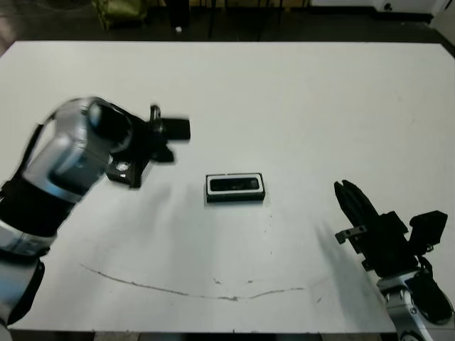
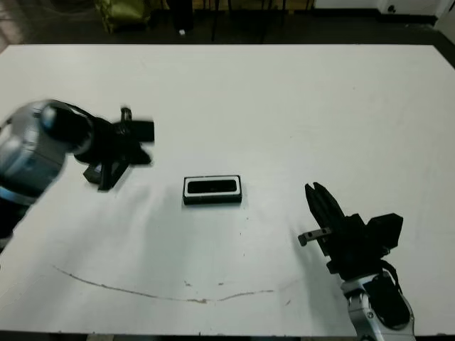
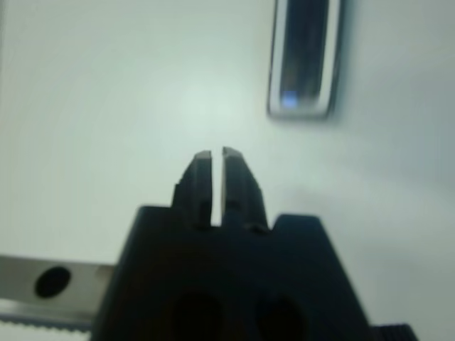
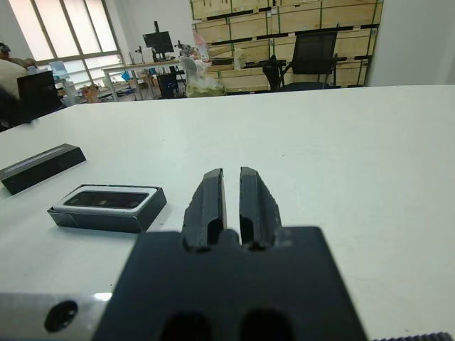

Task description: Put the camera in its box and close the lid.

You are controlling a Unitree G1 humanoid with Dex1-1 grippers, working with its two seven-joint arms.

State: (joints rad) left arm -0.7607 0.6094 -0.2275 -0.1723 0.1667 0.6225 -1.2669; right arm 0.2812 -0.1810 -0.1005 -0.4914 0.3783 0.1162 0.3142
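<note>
Spanning the whole scene, a white table (image 1: 298, 106) carries everything. The left gripper (image 3: 212, 160), clenched on nothing, hovers towards its left edge; the right gripper (image 4: 231, 186), also clenched empty, sits near the front right corner. The box (image 1: 235, 188) lies mid-table with the camera (image 1: 235, 185) inside. The lid (image 4: 41, 167) lies to the left of the box, uncovered.

A workshop-like office — stacked wooden crates (image 4: 284, 18), desks with monitors (image 4: 158, 40), an office chair (image 4: 311, 55).
</note>
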